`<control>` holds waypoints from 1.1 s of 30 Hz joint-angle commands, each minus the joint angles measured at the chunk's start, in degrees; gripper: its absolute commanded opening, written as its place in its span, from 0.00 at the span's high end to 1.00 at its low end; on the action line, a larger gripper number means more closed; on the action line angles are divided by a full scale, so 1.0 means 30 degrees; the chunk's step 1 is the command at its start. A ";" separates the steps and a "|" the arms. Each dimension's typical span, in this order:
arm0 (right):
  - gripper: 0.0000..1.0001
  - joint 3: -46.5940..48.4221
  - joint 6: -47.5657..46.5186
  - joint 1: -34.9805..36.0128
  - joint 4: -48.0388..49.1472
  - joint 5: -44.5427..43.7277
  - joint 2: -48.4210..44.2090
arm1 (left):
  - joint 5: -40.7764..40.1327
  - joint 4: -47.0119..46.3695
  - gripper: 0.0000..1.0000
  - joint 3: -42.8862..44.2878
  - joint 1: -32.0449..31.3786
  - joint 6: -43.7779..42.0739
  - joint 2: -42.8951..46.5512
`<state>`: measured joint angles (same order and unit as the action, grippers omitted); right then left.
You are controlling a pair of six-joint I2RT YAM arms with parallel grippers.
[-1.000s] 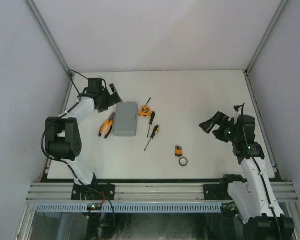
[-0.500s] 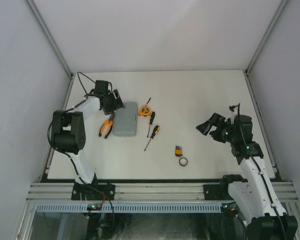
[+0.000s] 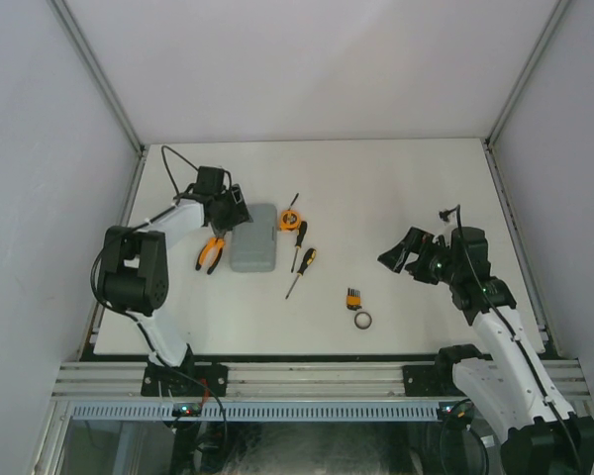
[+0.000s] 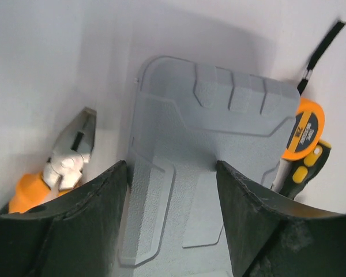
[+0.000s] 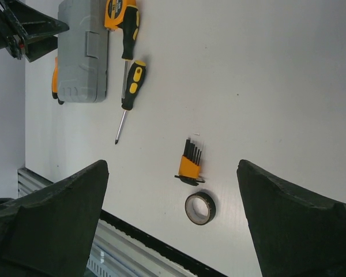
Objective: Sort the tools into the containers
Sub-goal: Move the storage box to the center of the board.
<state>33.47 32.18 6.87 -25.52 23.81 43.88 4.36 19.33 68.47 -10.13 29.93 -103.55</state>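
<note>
The grey case (image 3: 252, 237) lies shut at the table's left. My left gripper (image 3: 230, 208) hangs over its far left corner, jaws partly open, one finger (image 4: 98, 213) at the lid's left edge and the other over the lid (image 4: 219, 133); whether they touch it I cannot tell. Orange-handled pliers (image 3: 211, 252) lie left of the case, the tape measure (image 3: 289, 219) and two screwdrivers (image 3: 299, 236) (image 3: 302, 267) right of it. The bit set (image 5: 189, 164) and dark ring (image 5: 200, 208) lie below my right gripper (image 3: 401, 252), which is wide open and holds nothing.
White walls close the table on the left, back and right. A metal rail (image 3: 317, 378) runs along the near edge. The tape measure's black strap (image 4: 320, 49) trails beyond the case.
My left gripper has moved right and nearer, onto the case's corner, and its jaws have narrowed. The right gripper has drifted left toward the bit set and ring.
</note>
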 commanded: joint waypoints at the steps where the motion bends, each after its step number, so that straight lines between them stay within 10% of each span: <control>1: 0.07 0.0045 -0.0081 0.0592 0.0586 -0.0619 -0.0008 | -0.1033 0.0112 0.34 -0.1652 -0.1197 -0.0067 0.1533; 22: 0.09 -0.0079 0.0196 0.3666 0.1102 -0.2363 0.0733 | -0.1610 -0.2621 0.36 -0.8270 -0.4372 0.0920 0.4600; 33: 0.14 0.2115 0.0927 0.6464 0.6786 -0.2849 0.6667 | -0.2758 -0.2557 0.29 -0.8085 -0.4229 0.1567 0.7603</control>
<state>34.54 33.82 23.92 -15.94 16.38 58.46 -1.06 8.38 44.75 -22.83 34.00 -85.21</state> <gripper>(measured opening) 0.874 0.698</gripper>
